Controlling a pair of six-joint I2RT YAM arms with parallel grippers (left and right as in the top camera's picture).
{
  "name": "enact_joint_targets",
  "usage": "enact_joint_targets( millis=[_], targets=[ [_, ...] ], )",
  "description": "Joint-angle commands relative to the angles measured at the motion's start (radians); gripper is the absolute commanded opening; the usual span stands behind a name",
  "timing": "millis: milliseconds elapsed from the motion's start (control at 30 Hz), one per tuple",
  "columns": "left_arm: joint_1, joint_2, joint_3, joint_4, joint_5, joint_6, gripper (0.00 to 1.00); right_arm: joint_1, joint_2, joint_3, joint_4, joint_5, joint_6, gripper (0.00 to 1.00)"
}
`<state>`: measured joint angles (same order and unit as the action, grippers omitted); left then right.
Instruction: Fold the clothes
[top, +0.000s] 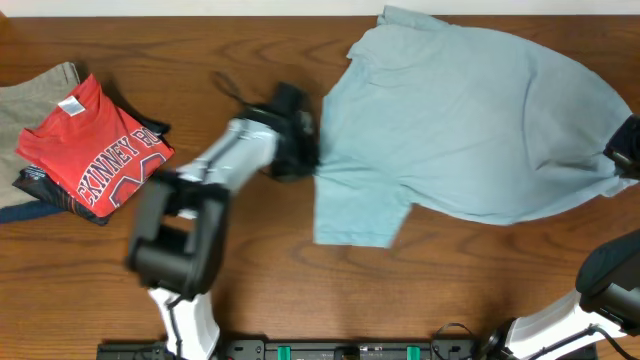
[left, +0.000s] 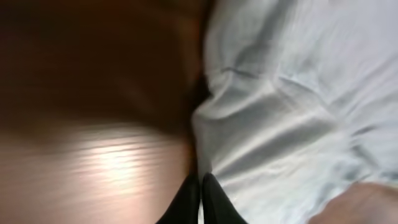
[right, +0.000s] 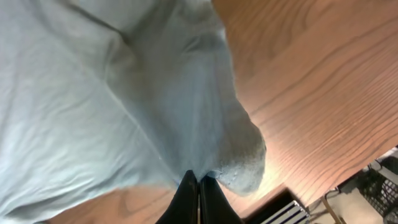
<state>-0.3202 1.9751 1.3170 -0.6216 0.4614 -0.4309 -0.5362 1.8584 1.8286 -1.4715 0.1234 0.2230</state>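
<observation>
Left pincer (left: 200, 200) pinched shut on blue shirt (top: 470, 110) edge, right pincer (right: 199, 198) same, opposite side; probably tensioning it for fold.

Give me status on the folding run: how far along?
Done: a folded red printed T-shirt tops a stack of garments. In hand: the light blue cotton T-shirt, pinched at opposite edges by the left gripper and right gripper. Left: it lies spread open, no fold made yet.
</observation>
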Motion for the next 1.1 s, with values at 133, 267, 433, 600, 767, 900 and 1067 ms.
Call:
enact_joint_targets(
  millis=[133, 267, 433, 600, 767, 900, 1067],
  targets=[
    [0.186, -0.128, 0.000, -0.236, -0.044, 0.191, 0.06, -0.013, 0.000, -0.122, -0.003, -0.001, 0.018, 0.01],
    [0.250, -0.130, -0.007, -0.368, -0.050, 0.219, 0.06, -0.014, 0.000, -0.215, 0.021, 0.000, 0.028, 0.01],
    [0.245, -0.130, -0.020, -0.364, -0.003, 0.283, 0.06, -0.014, 0.000, -0.297, 0.060, -0.001, 0.035, 0.01],
    [0.189, -0.129, -0.021, -0.277, 0.025, 0.303, 0.66, -0.012, -0.001, -0.306, 0.060, -0.009, 0.034, 0.01],
    [0.092, -0.108, -0.024, -0.172, 0.016, 0.361, 0.83, -0.007, -0.001, -0.306, 0.058, -0.009, 0.034, 0.01],
    [0.016, -0.081, -0.024, -0.106, -0.056, 0.360, 0.85, -0.007, -0.001, -0.306, 0.059, -0.009, 0.034, 0.01],
    [-0.069, -0.027, -0.024, -0.022, -0.059, 0.357, 0.86, -0.007, -0.001, -0.306, 0.059, -0.008, 0.034, 0.01]
  ],
)
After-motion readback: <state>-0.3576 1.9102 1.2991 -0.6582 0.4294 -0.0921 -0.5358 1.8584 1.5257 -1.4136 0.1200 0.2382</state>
